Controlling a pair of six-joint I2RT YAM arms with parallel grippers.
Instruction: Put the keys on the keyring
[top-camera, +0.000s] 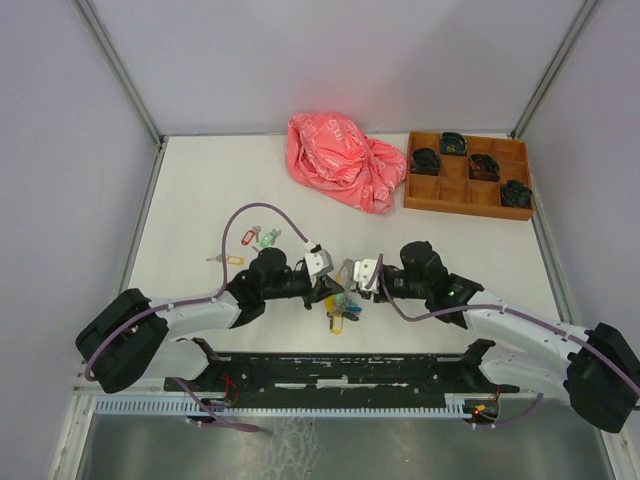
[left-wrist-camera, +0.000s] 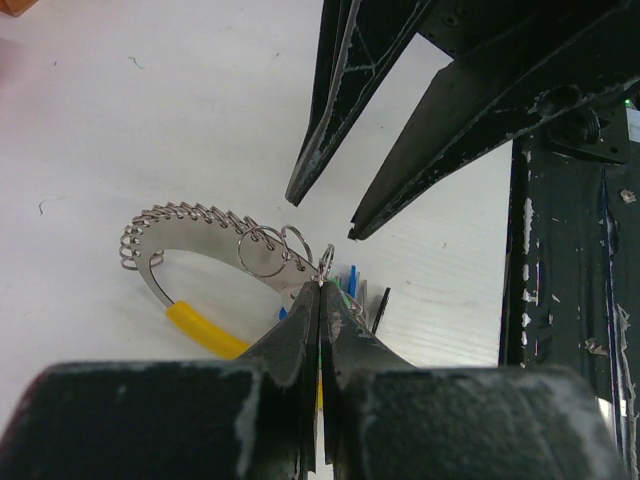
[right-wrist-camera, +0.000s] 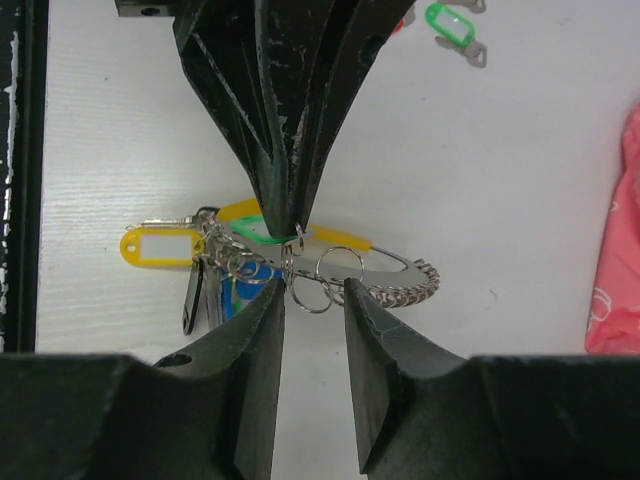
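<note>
The keyring (left-wrist-camera: 190, 214), a silvery coiled loop with a yellow band, is held above the white table between both grippers. My left gripper (left-wrist-camera: 322, 283) is shut on its end, where small split rings hang. Several keys (right-wrist-camera: 160, 247) with yellow, blue and green tags cluster on that end; from above this bunch of keys (top-camera: 340, 312) lies under the two hands. My right gripper (right-wrist-camera: 314, 290) stands open, its jaws straddling the split rings without pinching them, facing the left gripper (right-wrist-camera: 285, 228). Loose red, green (top-camera: 268, 240) and yellow (top-camera: 232, 261) tagged keys lie to the left.
A crumpled pink bag (top-camera: 340, 160) lies at the back. Right of it stands a wooden compartment tray (top-camera: 465, 208) with small black bundles. A black rail (top-camera: 350, 370) runs along the near edge. A purple cable loops over the left arm.
</note>
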